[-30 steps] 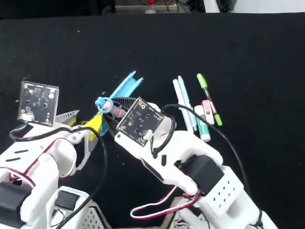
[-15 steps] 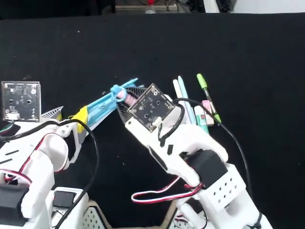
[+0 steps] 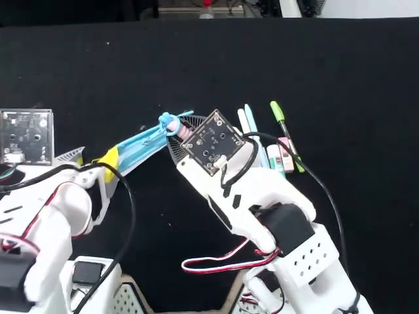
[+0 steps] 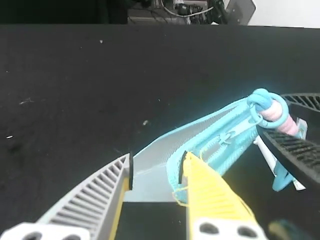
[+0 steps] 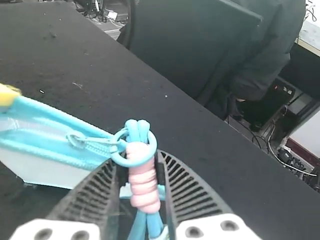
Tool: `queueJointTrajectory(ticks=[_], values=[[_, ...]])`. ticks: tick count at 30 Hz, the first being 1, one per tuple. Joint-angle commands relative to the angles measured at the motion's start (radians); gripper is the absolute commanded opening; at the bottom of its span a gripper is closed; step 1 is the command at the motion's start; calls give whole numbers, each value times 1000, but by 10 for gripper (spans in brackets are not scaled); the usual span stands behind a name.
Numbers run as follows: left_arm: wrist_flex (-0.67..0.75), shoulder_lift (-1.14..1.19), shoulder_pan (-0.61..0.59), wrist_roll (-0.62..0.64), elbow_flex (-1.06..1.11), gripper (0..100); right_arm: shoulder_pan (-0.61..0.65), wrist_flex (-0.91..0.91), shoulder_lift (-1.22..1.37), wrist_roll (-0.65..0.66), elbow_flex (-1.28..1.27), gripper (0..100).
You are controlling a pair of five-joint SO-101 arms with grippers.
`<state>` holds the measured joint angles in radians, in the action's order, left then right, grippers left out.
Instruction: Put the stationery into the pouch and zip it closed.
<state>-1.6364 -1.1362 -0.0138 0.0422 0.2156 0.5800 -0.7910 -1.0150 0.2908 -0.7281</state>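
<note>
The light blue pouch (image 3: pixel 141 145) hangs stretched between my two grippers, well above the table. My left gripper (image 3: pixel 110 163), part open, holds its near end; the yellow finger (image 4: pixel 212 192) and grey finger (image 4: pixel 95 202) pinch the pouch (image 4: pixel 210 137). My right gripper (image 3: pixel 178 132) is shut on the pink-and-blue zip pull cord (image 5: pixel 142 182) at the pouch's far end, whose ring (image 5: pixel 132 146) links to the zip slider (image 5: pixel 79 140). The stationery lies on the table right of the right arm: two pale pens (image 3: pixel 247 121), a green highlighter (image 3: pixel 281 121) and a pink item (image 3: pixel 286 152).
The table is a black cloth (image 3: pixel 327 72) with open room behind and to the right of the stationery. The arms' white bodies (image 3: pixel 275 229) fill the near edge. A dark chair (image 5: pixel 200 45) stands beyond the table's far edge.
My right gripper has drawn the zip pull up and to the right, pulling the pouch out long and taut. My left arm shifted left with the pouch's end held.
</note>
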Motion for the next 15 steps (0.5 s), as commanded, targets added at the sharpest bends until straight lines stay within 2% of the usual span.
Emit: queueJointTrajectory(ticks=[1, 4, 10, 15], values=[[-74, 2, -22, 0, -131, 172, -35, 17, 2, -2, 27, 11], [-86, 2, -19, 0, -134, 190, -35, 17, 2, -2, 27, 11], [-78, 2, 139, 5, -79, 227, -35, 15, 2, -2, 25, 11], [-21, 2, 173, 6, -59, 227, -35, 15, 4, -2, 25, 11]])
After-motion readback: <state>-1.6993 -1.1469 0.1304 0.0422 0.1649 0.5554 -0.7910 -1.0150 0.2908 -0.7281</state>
